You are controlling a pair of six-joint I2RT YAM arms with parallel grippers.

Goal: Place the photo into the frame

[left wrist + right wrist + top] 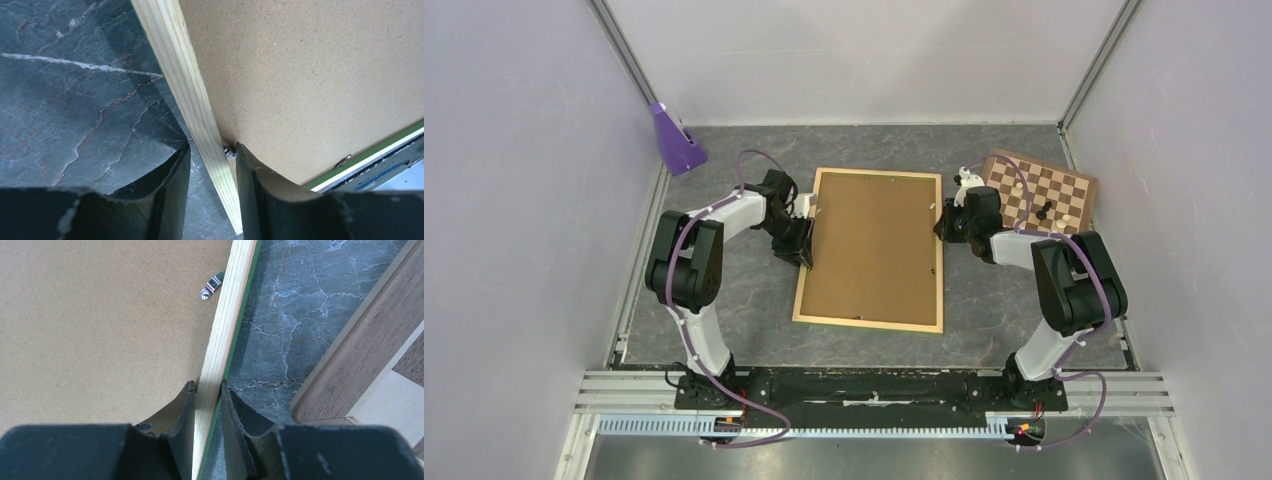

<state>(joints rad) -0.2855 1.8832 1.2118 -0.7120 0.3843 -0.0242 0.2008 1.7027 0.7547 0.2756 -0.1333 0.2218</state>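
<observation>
1. Stand (676, 140): purple, far left corner of the table (744, 300), against the left wall, well apart from everything else.

2. Left gripper (804, 245): at the left rail of the frame, about midway along it. In the wrist view the gripper (212, 147) straddles the rail with its jaws parted. One finger (170, 190) stands off over the dark table (75, 125), with a gap to the wood. The other finger (260, 185) sits over the panel, just beside a small metal fitting. It grips nothing.

3. Frame (869, 323): flat on the table at centre, between the two arms, pale wood back facing up, long sides running away from the bases. The left wrist view shows its pale rail (185, 85). The right wrist view shows its rail (227, 315) with a green edge below.

4. Panel (874, 245): brown hardboard, seated inside the rails and filling the opening (310, 75) (100, 315). What lies beneath it cannot be told.

5. Clip (212, 286): small, metal, on the panel at the right rail, turned inward over the board.

6. Right gripper (942, 222): at the right rail, toward its far end. In the wrist view the gripper (207, 387) is clamped on the rail, one finger on the panel side and one on the table side.

7. Chessboard (1049, 185): brown and cream, far right, tilted, near the frame but apart from it, with a few pieces (1045, 210) standing on it. Its wooden border (360, 355) shows beside the right gripper.
</observation>
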